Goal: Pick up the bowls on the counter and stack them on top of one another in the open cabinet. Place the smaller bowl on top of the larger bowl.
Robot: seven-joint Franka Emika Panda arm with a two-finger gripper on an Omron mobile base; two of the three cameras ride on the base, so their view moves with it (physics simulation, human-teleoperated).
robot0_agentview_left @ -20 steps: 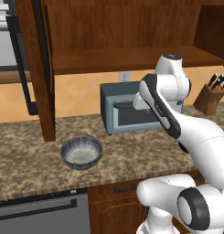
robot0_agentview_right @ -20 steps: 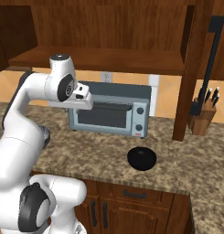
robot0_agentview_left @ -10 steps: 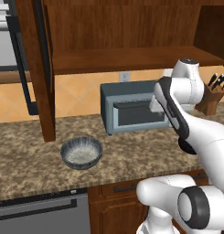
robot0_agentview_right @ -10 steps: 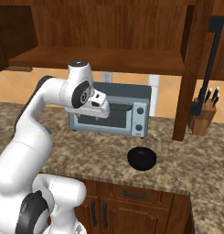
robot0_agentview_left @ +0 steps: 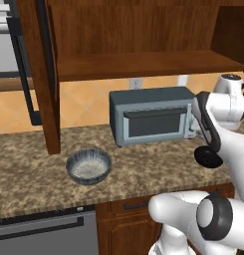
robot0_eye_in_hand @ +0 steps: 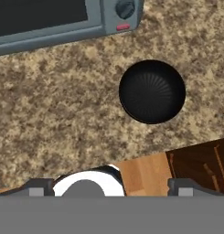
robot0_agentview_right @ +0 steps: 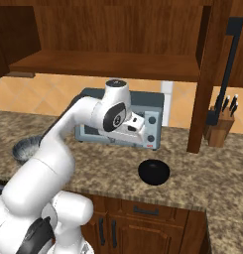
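Observation:
The larger bowl, grey and speckled, sits upright on the counter left of the toaster oven; the arm half hides it in the right base view. The smaller bowl is black and rests on the counter in front of the oven's right end. My gripper hangs above the counter, up and left of the black bowl, not touching it. In the hand view my gripper is open with nothing between its fingertips, and the black bowl lies ahead, slightly right. The open cabinet's shelf runs overhead.
A grey toaster oven stands at the back of the counter under the shelf. The cabinet's tall door hangs open at left. A knife block sits at the far right beside a door with a dark handle.
The arm has swung to the right, from in front of the toaster oven toward the black bowl. The jaws have opened wide. Both bowls stayed where they were.

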